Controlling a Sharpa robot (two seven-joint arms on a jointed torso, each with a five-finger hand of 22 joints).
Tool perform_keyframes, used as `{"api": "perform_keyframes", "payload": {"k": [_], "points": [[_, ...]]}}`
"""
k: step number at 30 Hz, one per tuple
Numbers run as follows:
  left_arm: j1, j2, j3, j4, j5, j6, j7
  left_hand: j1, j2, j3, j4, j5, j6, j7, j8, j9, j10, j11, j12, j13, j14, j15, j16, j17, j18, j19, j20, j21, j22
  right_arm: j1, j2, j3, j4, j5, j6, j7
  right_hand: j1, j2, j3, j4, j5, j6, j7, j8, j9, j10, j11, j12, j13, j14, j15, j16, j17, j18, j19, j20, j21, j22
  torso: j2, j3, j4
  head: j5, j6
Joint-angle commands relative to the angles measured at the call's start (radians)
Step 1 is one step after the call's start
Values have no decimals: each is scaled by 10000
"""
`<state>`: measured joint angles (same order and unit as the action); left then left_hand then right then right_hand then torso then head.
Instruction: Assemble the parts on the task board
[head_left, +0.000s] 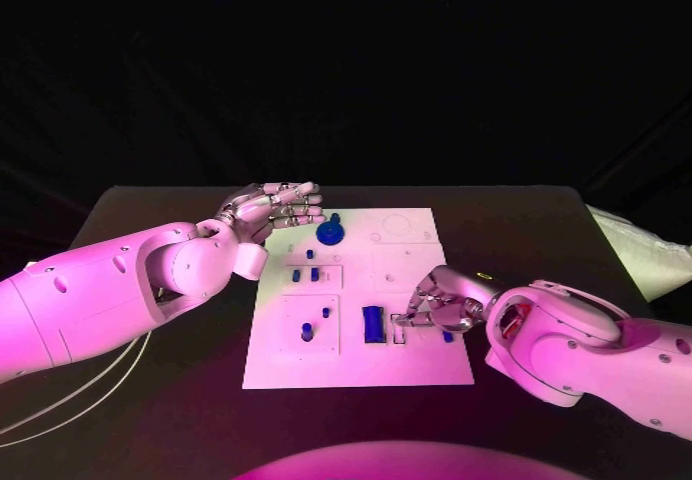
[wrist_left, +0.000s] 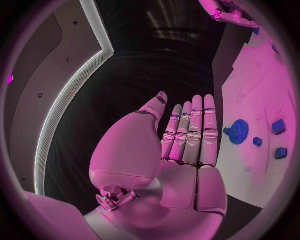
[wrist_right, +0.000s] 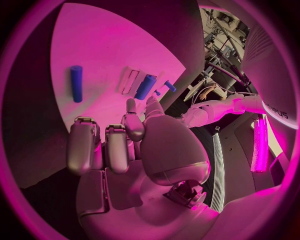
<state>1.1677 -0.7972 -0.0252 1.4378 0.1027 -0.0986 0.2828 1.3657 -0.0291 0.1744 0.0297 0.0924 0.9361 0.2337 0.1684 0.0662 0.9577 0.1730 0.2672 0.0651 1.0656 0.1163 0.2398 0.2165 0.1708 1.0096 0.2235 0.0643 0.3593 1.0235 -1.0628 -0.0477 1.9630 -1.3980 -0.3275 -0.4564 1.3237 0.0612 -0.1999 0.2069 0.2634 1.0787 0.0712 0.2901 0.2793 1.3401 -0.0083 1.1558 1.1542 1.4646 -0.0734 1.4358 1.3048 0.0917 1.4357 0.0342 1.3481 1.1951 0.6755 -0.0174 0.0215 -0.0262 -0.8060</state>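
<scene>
The white task board (head_left: 361, 355) lies in the middle of the black table. A blue gear (head_left: 330, 234) (wrist_left: 237, 131) stands near its far left corner. My left hand (head_left: 274, 210) (wrist_left: 187, 140) hovers just beside the gear with straight fingers, holding nothing. My right hand (head_left: 440, 302) (wrist_right: 119, 145) sits over the board's right side, fingers curled in, nothing visible in them. A long blue bar (head_left: 374, 322) (wrist_right: 145, 87) stands beside an outlined slot (head_left: 400, 328). A blue cylinder (head_left: 447, 336) (wrist_right: 76, 83) lies loose on the board by the right hand.
Several small blue pegs (head_left: 304, 273) stand in the board's left panels, and two more (head_left: 307, 330) sit lower down. A white bundle (head_left: 635, 250) rests at the table's right edge. Thin cables (head_left: 72, 400) trail over the table's near left.
</scene>
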Motion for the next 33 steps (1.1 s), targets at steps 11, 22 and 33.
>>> {"api": "perform_keyframes", "payload": {"k": [11,22,33], "points": [[-3,6,7,34,-35,186,79,12,53,-71,-11,54,-59,-26,53,2,-27,-6,34,4,66,30,-64,-11,123,38,32,37,-9,243,-1194,-36,-52,-1096,329,-451,167,-117,-145,-66,609,-158,37,-184,3,-246,46,-452,-323,575,-4,-124,-94,-110,-49,2,-95,-52,3,14,-166,-138,108],[-37,18,7,22,-35,191,74,12,53,-71,-11,54,-59,-26,53,2,-27,-6,34,4,66,30,-64,-11,123,38,32,37,-9,5,-1075,-69,-339,-1006,1070,-1070,145,-175,-258,0,683,-223,95,-303,-26,-289,93,-625,-445,566,37,-162,-134,-102,-72,38,-137,-108,6,4,-127,-134,121],[-43,0,7,31,-35,204,65,12,53,-71,-11,54,-59,-26,53,2,-27,-6,34,4,66,30,-64,-11,123,38,32,37,-9,-208,-715,-72,-464,-991,1191,-1176,118,-178,-284,29,686,-213,98,-313,-26,-287,99,-638,-452,563,44,-174,-153,-97,-81,45,-154,-132,8,4,-136,-116,83]]}}
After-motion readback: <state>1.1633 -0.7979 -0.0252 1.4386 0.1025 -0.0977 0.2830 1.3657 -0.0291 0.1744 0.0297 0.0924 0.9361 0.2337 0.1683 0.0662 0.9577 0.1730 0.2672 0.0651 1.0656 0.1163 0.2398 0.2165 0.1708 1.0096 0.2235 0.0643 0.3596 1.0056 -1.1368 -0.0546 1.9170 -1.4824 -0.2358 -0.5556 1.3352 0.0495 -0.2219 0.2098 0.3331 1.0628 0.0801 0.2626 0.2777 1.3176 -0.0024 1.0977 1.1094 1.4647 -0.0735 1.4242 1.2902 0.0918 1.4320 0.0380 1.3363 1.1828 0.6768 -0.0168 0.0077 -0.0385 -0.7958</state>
